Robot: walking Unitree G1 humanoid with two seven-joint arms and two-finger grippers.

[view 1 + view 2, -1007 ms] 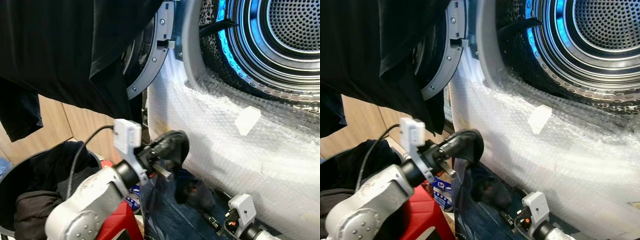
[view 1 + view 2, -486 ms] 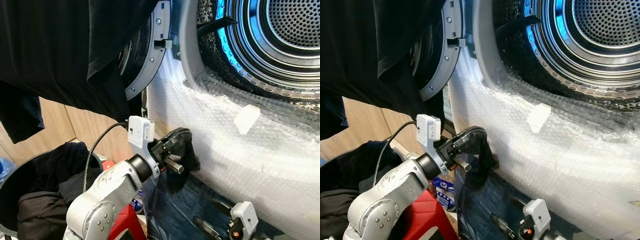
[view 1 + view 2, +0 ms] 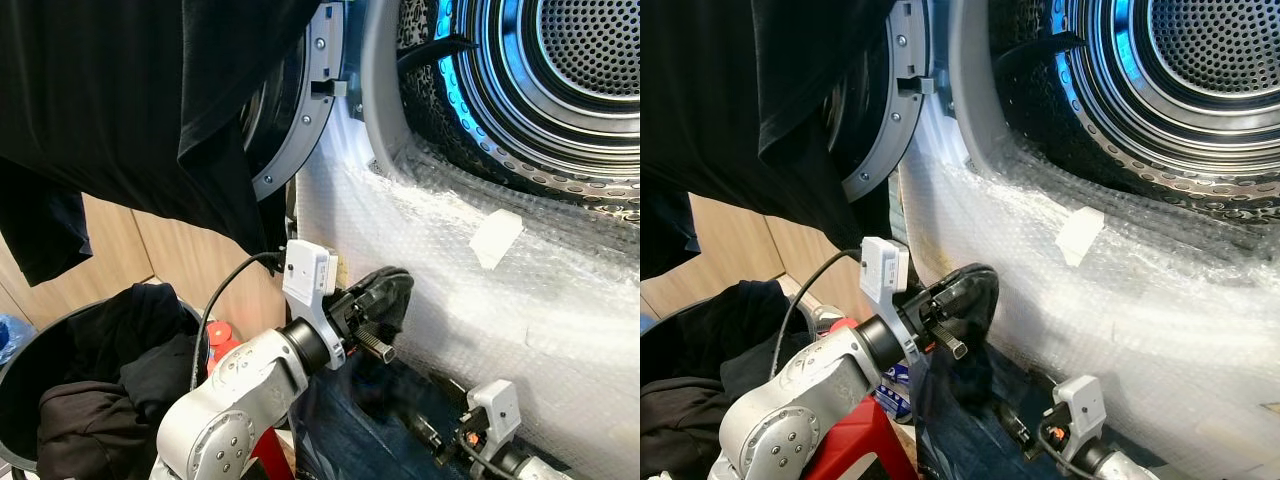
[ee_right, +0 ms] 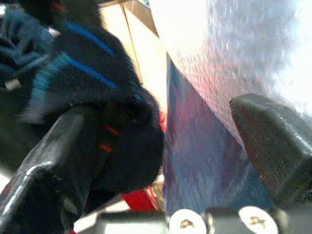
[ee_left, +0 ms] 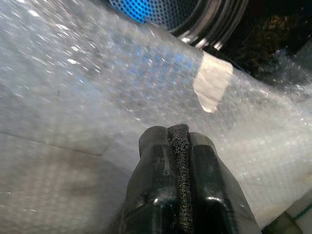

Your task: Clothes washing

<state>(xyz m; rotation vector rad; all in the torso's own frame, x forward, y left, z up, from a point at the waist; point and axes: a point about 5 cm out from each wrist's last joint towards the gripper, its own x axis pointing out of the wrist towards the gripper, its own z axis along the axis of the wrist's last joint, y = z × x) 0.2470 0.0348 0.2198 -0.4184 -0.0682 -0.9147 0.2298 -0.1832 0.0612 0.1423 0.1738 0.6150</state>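
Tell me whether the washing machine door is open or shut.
Open. The washing machine door is swung aside to the left, a black garment draped over it, and the drum is exposed.

The black sock (image 3: 385,297) is pinched in the left gripper (image 5: 179,146), bunched up against the bubble-wrapped front of the washing machine (image 3: 520,300), below the drum opening (image 3: 560,80); its knit edge shows squeezed between the two fingers in the wrist view; the drum is open, shiny perforated metal with a blue glow; a black shirt (image 3: 130,110) hangs over the open door (image 3: 300,110); dark clothes (image 3: 100,370) sit heaped in the laundry basket (image 3: 20,370) lower left; denim jeans (image 3: 350,430) hang below the sock.
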